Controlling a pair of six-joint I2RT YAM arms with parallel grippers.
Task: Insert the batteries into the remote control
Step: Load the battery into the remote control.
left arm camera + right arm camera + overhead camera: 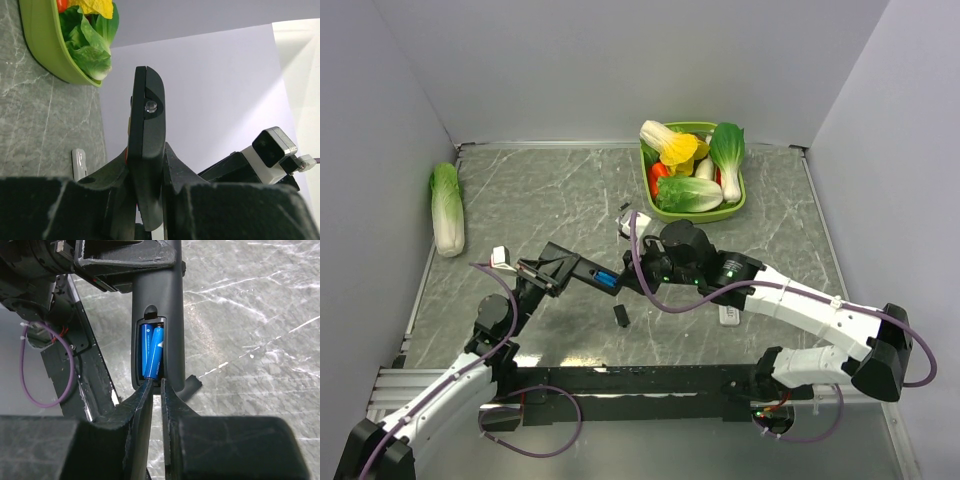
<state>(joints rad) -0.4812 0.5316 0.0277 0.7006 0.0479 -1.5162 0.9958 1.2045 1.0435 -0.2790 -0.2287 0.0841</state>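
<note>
Clamping the remote in my left gripper, I am at the end of one of the batteries with my right gripper, which is nearly closed. That one sits tilted in the open bay and the other lies flat. Seating it is left, I judge.

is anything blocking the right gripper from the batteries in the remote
Nothing visible does. The right gripper sits at the near end of the batteries, which lie exposed in the open compartment of the remote control.
</note>
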